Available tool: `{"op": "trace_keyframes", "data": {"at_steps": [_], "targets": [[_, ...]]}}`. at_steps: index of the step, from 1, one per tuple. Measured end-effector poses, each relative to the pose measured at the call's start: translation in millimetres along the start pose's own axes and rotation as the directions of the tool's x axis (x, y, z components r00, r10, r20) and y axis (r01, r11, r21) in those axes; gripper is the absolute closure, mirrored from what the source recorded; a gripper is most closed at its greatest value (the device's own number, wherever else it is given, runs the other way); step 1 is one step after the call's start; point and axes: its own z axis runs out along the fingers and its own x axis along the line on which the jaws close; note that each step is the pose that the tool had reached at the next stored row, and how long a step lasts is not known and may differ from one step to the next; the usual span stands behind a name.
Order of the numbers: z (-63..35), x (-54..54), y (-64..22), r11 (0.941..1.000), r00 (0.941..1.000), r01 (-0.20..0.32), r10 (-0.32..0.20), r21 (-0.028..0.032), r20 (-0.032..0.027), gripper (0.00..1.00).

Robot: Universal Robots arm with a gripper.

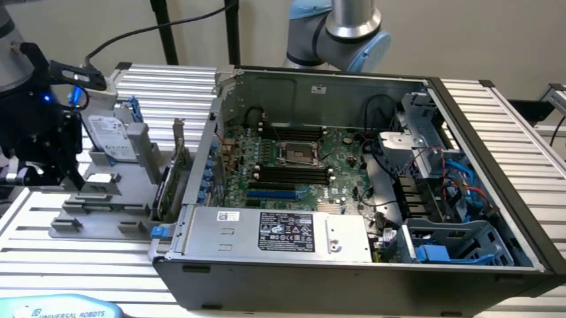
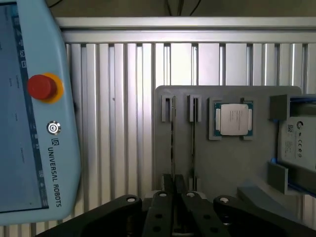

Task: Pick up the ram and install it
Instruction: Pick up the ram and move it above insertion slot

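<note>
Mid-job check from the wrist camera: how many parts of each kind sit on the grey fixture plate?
Thin ram stick, edge-on in its slot: 1
Square silver processor chip: 1
Silver hard drive with white label: 1
Total on the grey fixture plate: 3

- One stick of ram point(image 2: 173, 143) is standing on edge in one grey fixture point(image 2: 227, 168).
- One processor chip point(image 2: 233, 119) is lying on it.
- One hard drive point(image 1: 111, 136) and one expansion card point(image 1: 180, 165) are sitting there.
- One computer case point(image 1: 354, 285) is holding one motherboard point(image 1: 349, 142) and one power supply point(image 1: 283, 232).
- One teach pendant point(image 2: 54, 163) is showing one red stop button point(image 2: 42, 86).
</note>
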Motion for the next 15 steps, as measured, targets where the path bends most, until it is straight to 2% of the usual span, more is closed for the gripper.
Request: {"op": "trace_keyframes", "data": {"at_steps": [7,15], "targets": [[-31.7,-0.2,-7.3,0.9999,0.9999,0.01,-0.01,-0.0002,0.0047,0.87],[-63.6,-0.5,-23.2,0.9997,0.9996,0.024,-0.024,-0.0001,0.0157,0.87]]}}
